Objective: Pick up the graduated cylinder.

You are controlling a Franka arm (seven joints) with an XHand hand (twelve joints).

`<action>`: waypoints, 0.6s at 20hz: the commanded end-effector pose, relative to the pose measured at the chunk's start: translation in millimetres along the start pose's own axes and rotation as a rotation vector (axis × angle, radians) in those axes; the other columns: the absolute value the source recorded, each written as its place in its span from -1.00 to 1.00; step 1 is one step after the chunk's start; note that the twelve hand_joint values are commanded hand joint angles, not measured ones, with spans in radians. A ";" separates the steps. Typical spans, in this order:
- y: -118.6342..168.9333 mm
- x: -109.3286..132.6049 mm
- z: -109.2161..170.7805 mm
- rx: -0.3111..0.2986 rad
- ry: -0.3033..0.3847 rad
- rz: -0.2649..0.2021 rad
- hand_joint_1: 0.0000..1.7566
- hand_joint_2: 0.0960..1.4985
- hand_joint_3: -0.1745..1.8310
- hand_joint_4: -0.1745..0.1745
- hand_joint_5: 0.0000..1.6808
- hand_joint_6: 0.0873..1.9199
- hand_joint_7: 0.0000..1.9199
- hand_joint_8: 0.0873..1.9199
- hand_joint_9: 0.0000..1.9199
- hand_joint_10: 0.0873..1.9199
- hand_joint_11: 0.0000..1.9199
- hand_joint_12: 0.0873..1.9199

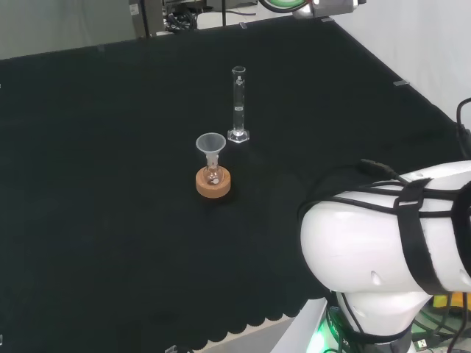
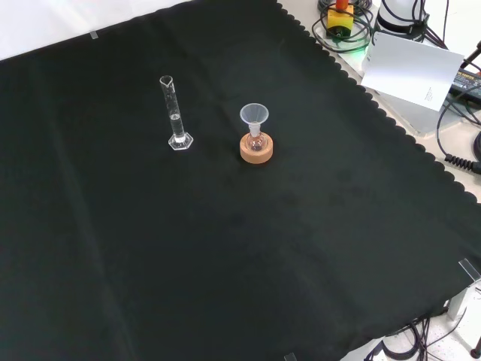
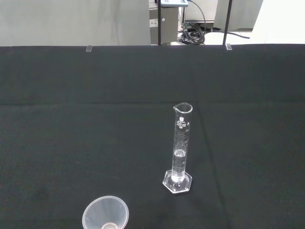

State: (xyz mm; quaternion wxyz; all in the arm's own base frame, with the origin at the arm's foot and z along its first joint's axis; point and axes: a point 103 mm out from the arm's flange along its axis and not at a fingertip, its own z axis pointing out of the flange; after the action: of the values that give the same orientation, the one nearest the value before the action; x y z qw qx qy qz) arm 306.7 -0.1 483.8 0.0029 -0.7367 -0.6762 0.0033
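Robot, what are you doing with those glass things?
Nothing is being held yet. A tall glass cylinder stands upright on the black cloth, with a little clear liquid in it. Beside it, apart from it, a funnel sits in a small flask on a cork ring. The white arm is back at the near edge in the head view, away from the glassware. The job is to pick up the cylinder, and that has not started.

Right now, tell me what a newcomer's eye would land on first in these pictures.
A tall clear graduated cylinder stands upright on the black cloth, apart from everything else. To its right in the front view, a small flask in a cork ring carries a clear funnel. In the head view, the arm's big white link sits at lower right.
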 end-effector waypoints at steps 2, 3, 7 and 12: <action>-0.5 0.4 -0.7 -0.012 -0.007 0.004 -0.87 0.76 -0.82 -0.18 -0.71 -1.00 -0.98 -0.65 -0.56 -1.00 -0.99 0.41; 0.6 1.1 -0.8 -0.007 -0.008 0.005 -0.91 0.79 -0.81 -0.16 -0.71 -1.00 -0.99 -0.66 -0.57 -1.00 -0.99 0.41; 2.7 1.9 -1.0 -0.011 -0.006 0.011 -0.95 0.82 -0.80 -0.15 -0.71 -1.00 -1.00 -0.68 -0.58 -1.00 -1.00 0.41; 7.6 0.1 4.1 0.002 -0.002 0.029 -0.95 0.82 -0.80 -0.15 -0.71 -1.00 -1.00 -0.68 -0.58 -1.00 -1.00 0.41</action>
State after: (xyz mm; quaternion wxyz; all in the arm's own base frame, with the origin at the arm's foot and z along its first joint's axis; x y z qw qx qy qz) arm 308.5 -11.1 487.0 0.0079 -0.7385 -0.6741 -0.0122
